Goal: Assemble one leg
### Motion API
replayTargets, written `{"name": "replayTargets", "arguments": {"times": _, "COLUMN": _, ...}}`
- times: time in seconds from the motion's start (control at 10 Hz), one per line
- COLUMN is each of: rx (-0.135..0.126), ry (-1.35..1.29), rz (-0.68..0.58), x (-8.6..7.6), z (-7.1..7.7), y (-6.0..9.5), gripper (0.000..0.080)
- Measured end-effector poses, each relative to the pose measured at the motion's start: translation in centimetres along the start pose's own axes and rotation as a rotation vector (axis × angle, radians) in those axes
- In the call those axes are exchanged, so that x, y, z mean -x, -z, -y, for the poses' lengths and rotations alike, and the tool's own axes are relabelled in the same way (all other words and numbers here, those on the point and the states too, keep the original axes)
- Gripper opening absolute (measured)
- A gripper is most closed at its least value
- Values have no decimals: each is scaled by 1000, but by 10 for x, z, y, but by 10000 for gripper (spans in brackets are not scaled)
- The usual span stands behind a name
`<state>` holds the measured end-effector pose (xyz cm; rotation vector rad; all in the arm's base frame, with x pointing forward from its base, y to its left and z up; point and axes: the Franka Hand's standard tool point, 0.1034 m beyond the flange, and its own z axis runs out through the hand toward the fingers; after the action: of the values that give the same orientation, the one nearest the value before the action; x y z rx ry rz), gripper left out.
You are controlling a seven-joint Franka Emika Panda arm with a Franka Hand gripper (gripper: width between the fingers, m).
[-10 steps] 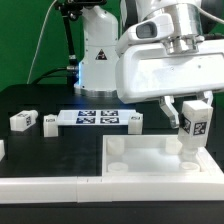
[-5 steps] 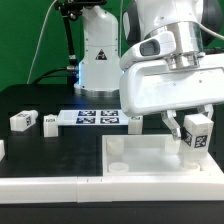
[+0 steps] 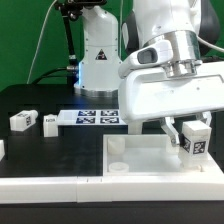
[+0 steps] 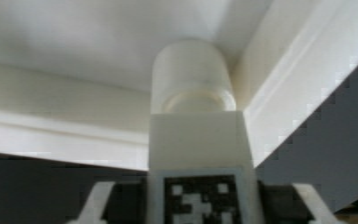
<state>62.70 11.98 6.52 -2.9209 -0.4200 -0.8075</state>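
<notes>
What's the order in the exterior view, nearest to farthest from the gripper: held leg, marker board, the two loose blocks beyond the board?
1. the leg, clamped in the gripper.
2. marker board, mid-table.
3. inner loose block, by the board's far end.
4. outer loose block, farthest toward the exterior view's left.

On your black table (image 3: 45,148), the marker board (image 3: 97,117) lies flat toward the back. A small white block (image 3: 50,122) sits just beside its end on the exterior view's left, and a second block (image 3: 22,120) lies near that one. The large white tray (image 3: 150,176) fills the front.
</notes>
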Motion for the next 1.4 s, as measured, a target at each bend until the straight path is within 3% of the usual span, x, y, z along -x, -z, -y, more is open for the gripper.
{"name": "replayTargets", "arguments": {"times": 0.4, "rx": 2, "ry": 0, "rz": -11, "x": 1, "z": 0, "y": 0, "gripper": 288}}
{"name": "replayTargets", "arguments": {"times": 0.5, "rx": 2, "ry": 0, "rz": -11, "x": 1, "z": 0, "y": 0, "gripper": 465}}
{"name": "replayTargets", "arguments": {"times": 0.6, "rx": 2, "ry": 0, "rz": -11, "x": 1, "z": 0, "y": 0, "gripper": 465}}
{"name": "replayTargets", "arguments": {"times": 0.7, "rx": 2, "ry": 0, "rz": -11, "x": 1, "z": 0, "y": 0, "gripper": 610}}
{"name": "replayTargets", "arguments": {"times": 0.8, "rx": 2, "ry": 0, "rz": -11, "x": 1, "z": 0, "y": 0, "gripper": 643}}
{"name": "replayTargets", "arguments": {"times": 1.0, "rx": 2, "ry": 0, "rz": -8, "x": 1, "z": 0, "y": 1, "gripper": 648}}
{"name": "replayTargets", "arguments": {"times": 1.4, "rx": 0, "ry": 12, "rz": 5, "x": -16, "z": 0, "y": 21, "gripper": 649}}
